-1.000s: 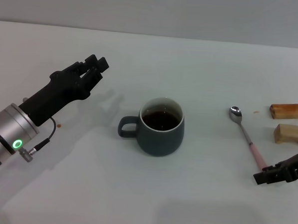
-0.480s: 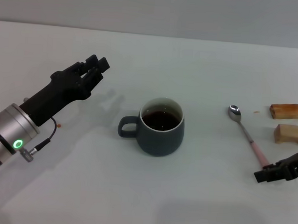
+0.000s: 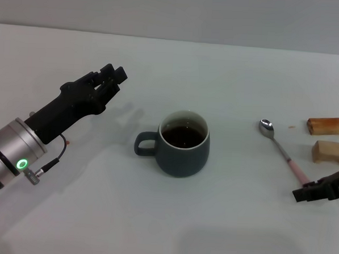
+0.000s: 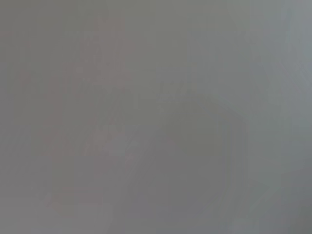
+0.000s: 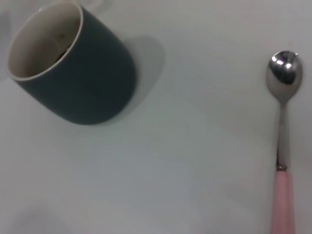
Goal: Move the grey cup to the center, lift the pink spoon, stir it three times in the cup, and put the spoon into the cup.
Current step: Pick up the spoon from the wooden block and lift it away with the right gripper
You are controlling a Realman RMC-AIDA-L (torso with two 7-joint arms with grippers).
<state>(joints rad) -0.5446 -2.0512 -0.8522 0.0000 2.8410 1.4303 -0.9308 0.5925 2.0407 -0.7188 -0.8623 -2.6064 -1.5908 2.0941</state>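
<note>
Rounded slate-grey ceramic mug (image 3: 183, 143) with dark brown liquid stands mid-surface, loop handle toward the robot's left; centring step looks done

Left tool (image 3: 111, 78) has drifted slightly toward the mug over the last second, hovering well apart from it; fingers close together, gripping nothing, though clenched or released I cannot tell

Right tool (image 3: 319, 190) has shifted a little rightward, now at the pink end of the slim silver-bowled, pink-handled spoon (image 3: 282, 153), which has barely moved on the white surface (image 3: 221, 232), beside two small wooden blocks (image 3: 327, 138). Grip state unclear

Judgement: spoon is being nudged on the surface, not yet lifted
</note>
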